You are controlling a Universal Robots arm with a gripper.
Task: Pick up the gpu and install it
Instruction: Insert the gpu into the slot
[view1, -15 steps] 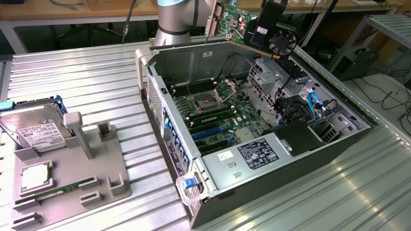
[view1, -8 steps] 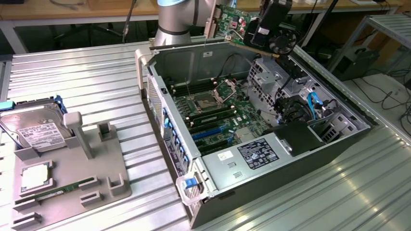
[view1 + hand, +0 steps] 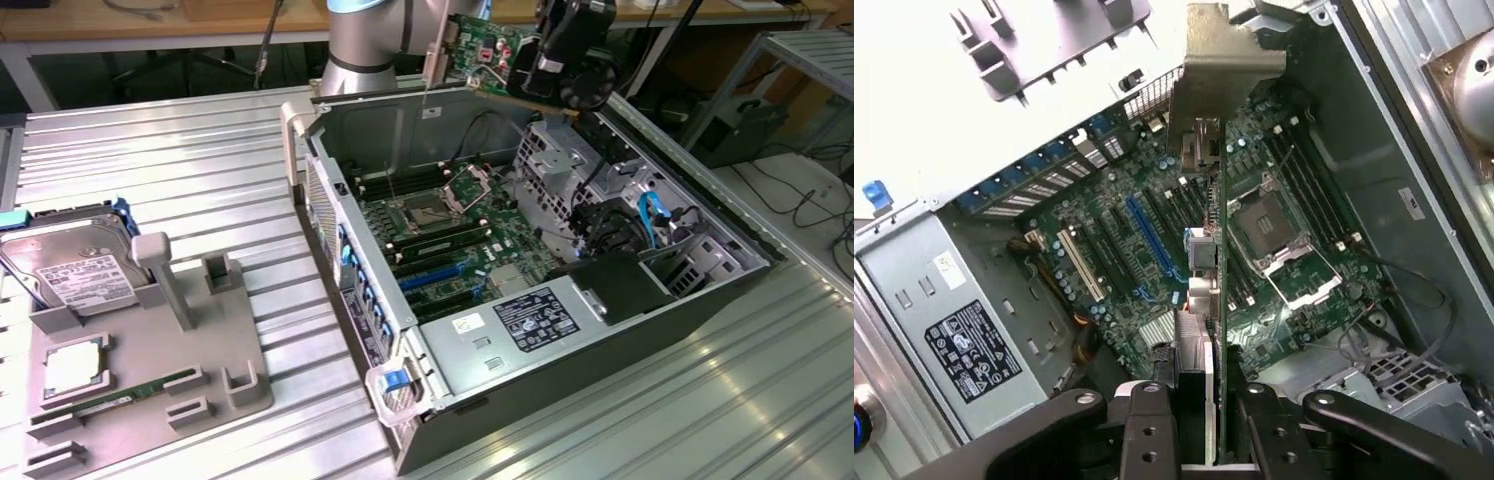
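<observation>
Starting nearest the exterior camera, a grey holder tray (image 3: 200,330) sits on the ribbed metal tabletop (image 3: 174,170) at the exterior view's left. It carries a silver hard drive (image 3: 74,270) propped on edge, a square processor (image 3: 74,365) and a narrow green RAM stick (image 3: 120,395). Just beside the tray, toward the exterior view's right, an open computer case (image 3: 534,430) lies on its side. Its labelled power supply (image 3: 534,320) is at the near end and the green motherboard (image 3: 454,230), with its bare processor socket (image 3: 430,210), lies deeper in. Behind the case the arm (image 3: 363,40) rises as an upright grey column at the far rim, with its wrist reaching across toward the exterior view's right and its black head tilted down over the case. The jaws are clenched on the gpu (image 3: 481,45), which hangs in the air over the far edge of the case, clear of the motherboard, green side facing the exterior camera. In the wrist view the black fingers (image 3: 1149,440) pinch the gpu (image 3: 1199,340) from both sides, so it runs edge-on away from the camera to its metal bracket (image 3: 1224,70). The motherboard's blue slot (image 3: 1149,235) lies well below it.
</observation>
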